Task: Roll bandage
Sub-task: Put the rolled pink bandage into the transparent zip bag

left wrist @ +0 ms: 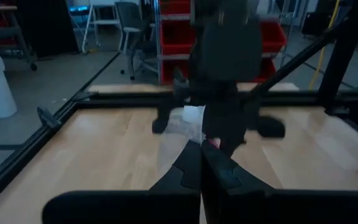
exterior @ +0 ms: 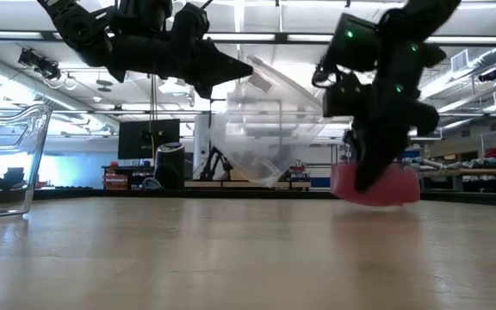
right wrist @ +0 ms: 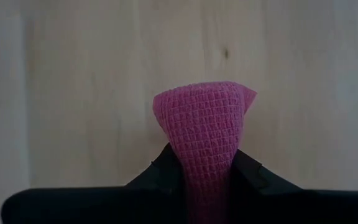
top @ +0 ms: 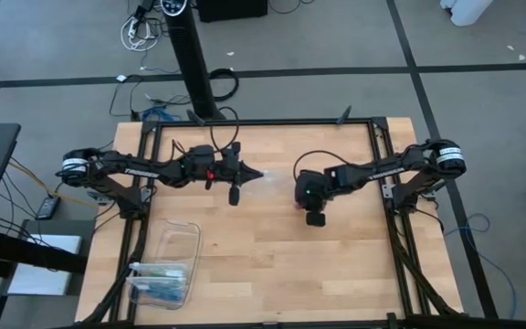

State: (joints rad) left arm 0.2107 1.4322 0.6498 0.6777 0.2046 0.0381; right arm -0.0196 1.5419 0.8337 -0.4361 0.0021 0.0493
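My right hand (right wrist: 205, 169) is pinched narrow on the bandage (right wrist: 205, 127), whose pink end sticks out past my fingertips just above the bench (top: 272, 265), pointed down, I judge, so the free end can be laid and rolled. My left hand (top: 261, 174) is fully closed, lifting the clear plastic bag (exterior: 261, 138) aside near mid-bench. The clear box (top: 164, 267) sits well apart at the left front corner.

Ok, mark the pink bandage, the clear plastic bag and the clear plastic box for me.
Magenta-pink woven fabric bandage (right wrist: 202, 134), right wrist view, on its free end.
Clear crinkled plastic bag (exterior: 261, 129), low view, on its hanging body.
Clear plastic box (top: 179, 239), high view, on its upper wall.
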